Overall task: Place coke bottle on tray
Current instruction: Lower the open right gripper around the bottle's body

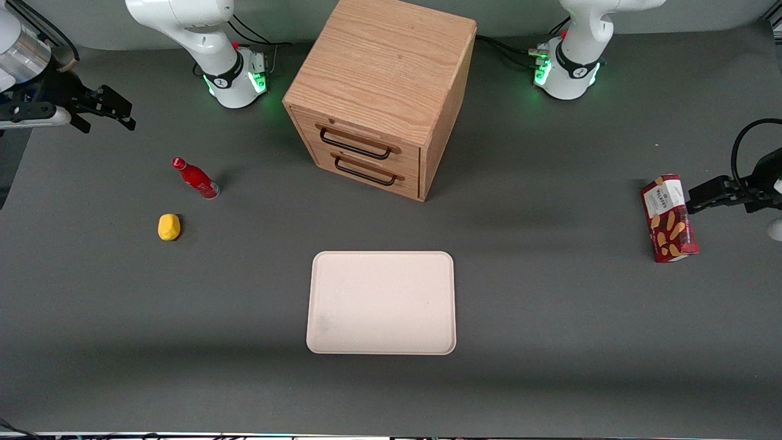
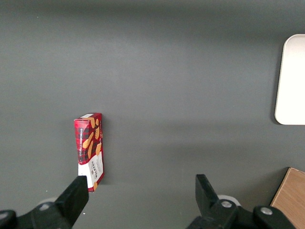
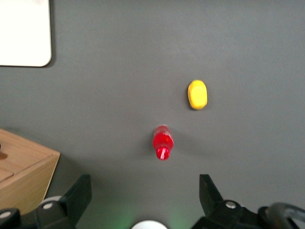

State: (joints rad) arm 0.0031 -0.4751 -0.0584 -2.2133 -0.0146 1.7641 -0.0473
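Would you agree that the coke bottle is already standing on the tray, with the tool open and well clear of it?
Not quite. In the front view the coke bottle stands on the table beside the yellow lump, apart from the tray, which holds nothing. The rest is right: the tool is open and clear of the bottle.

The coke bottle is glossy red with a red cap and a silvery base. The tray is plain cream-white, and the surface is matte dark grey. Near the bottle lies a plain yellow lump. The cabinet is light oak with visible grain and has black handles. The biscuit box is red with a dark checked pattern, tan biscuit pictures and a white label. The black hand, fingers spread apart, hangs high in the frame at the working arm's end of the surface.
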